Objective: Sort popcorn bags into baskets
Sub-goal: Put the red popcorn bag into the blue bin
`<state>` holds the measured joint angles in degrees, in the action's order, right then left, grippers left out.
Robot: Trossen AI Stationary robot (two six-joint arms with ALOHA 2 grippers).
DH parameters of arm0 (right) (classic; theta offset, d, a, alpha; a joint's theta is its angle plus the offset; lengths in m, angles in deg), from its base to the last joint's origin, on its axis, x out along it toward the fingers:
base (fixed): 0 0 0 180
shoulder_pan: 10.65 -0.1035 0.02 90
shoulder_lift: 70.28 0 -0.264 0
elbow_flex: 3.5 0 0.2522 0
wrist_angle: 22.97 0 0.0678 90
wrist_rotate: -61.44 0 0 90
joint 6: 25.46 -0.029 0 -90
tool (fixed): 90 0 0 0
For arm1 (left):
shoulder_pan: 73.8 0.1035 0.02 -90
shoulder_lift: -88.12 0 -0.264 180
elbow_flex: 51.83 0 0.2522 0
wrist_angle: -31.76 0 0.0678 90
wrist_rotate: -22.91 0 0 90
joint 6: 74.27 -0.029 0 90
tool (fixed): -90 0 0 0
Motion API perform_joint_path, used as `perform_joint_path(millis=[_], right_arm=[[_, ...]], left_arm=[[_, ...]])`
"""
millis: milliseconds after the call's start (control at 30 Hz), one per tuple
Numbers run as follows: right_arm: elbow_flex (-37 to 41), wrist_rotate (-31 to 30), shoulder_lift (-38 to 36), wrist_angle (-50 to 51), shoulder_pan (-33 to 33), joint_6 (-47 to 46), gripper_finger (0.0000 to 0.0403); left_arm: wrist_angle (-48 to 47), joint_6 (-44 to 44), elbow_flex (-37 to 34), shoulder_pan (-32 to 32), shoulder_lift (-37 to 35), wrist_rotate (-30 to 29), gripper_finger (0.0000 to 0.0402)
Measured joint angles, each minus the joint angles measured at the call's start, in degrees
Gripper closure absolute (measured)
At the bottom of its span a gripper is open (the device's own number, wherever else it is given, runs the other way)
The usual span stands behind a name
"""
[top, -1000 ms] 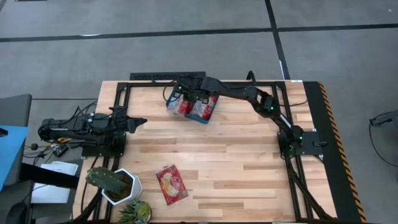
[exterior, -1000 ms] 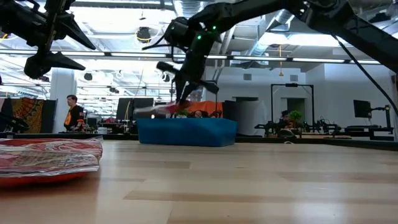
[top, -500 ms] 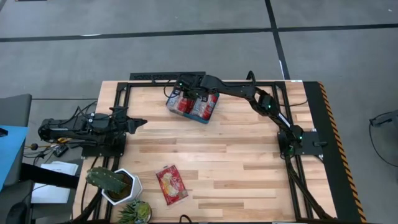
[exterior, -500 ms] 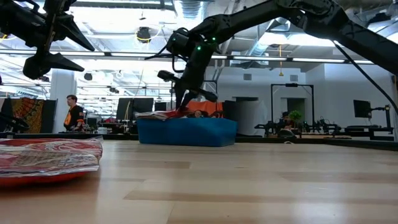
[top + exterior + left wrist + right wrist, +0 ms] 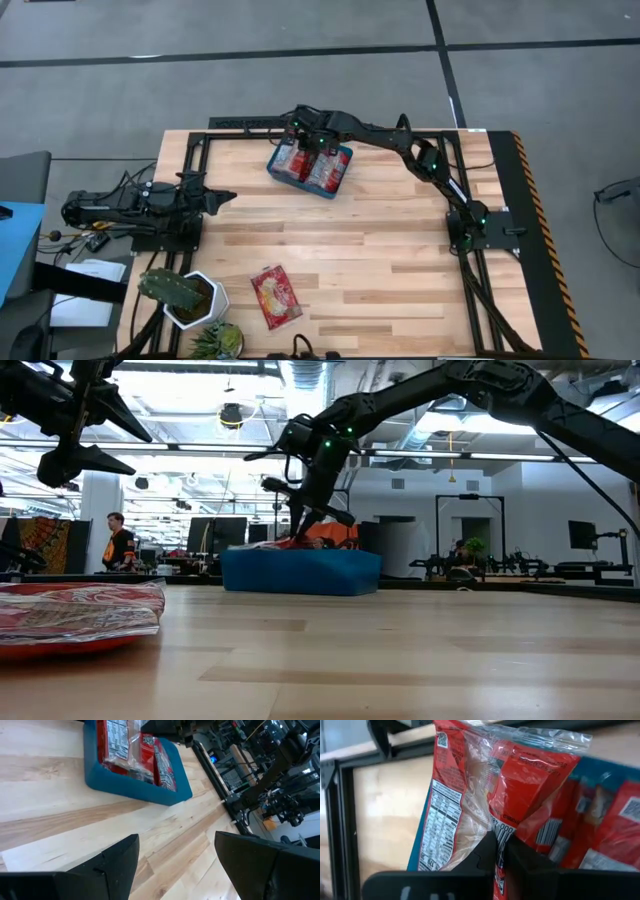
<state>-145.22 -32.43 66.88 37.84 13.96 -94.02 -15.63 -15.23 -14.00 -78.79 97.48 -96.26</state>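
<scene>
The left gripper (image 5: 228, 196) is held at nine o'clock on the pale wooden slatted table (image 5: 400, 260), its dark fingers (image 5: 117, 862) spread apart with nothing between them. At seven o'clock a white pot holding a green cactus (image 5: 180, 292) is seen, and just beside it, toward six o'clock, one flat red popcorn bag with a yellowish centre and pale ends (image 5: 276, 296) lies on the wood, its long axis running from eleven to five o'clock. In the low view only its near edge is shown, cut off by the picture's edge.

At twelve o'clock the teal-blue rectangular plastic bin with rounded corners (image 5: 345, 166) is set, its long axis turned slightly off the table's edge. Several red packets (image 5: 125, 745) are stacked inside; their number cannot be counted, since they overlap. The right gripper (image 5: 306, 140) is lowered over the bin's far edge, its jaws pinched on a crumpled red packet (image 5: 485, 785). A nutrition panel and barcodes are visible on the packets, but no brand name can be read.

A person (image 5: 119, 545) is seen far behind the table.
</scene>
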Motion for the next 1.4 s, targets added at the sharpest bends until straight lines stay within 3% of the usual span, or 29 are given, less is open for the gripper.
perform_joint_path(millis=[267,667,867,1000,1133,1267,1400], right_arm=[[0.0,1.16,0.0,-0.51,-0.19,4.43,0.0342],[0.0,4.16,-0.63,0.3,0.21,8.6,0.0211],[-0.22,3.45,-7.49,5.72,-0.87,18.06,0.0204],[-0.08,3.64,-10.47,9.72,-6.18,23.38,0.0218],[-0.17,2.69,-11.68,10.02,-15.8,24.07,0.023],[-0.02,-1.32,-7.66,8.12,-25.54,23.3,0.0234],[0.04,-1.56,-2.29,3.44,-32.05,18.84,0.0229]], left_arm=[[0.02,-1.42,0.0,0.0,0.0,0.02,0.0152],[0.04,-1.44,0.0,0.0,0.0,0.43,0.0152],[0.04,-1.49,0.0,0.0,0.0,2.04,0.0152],[0.05,-1.49,0.0,0.0,0.0,3.5,0.0152],[0.0,-2.08,0.0,0.0,0.0,4.74,0.0152],[0.02,-2.32,0.0,0.0,0.0,4.72,0.0152],[0.04,-2.31,0.0,0.0,0.0,4.7,0.0152]])
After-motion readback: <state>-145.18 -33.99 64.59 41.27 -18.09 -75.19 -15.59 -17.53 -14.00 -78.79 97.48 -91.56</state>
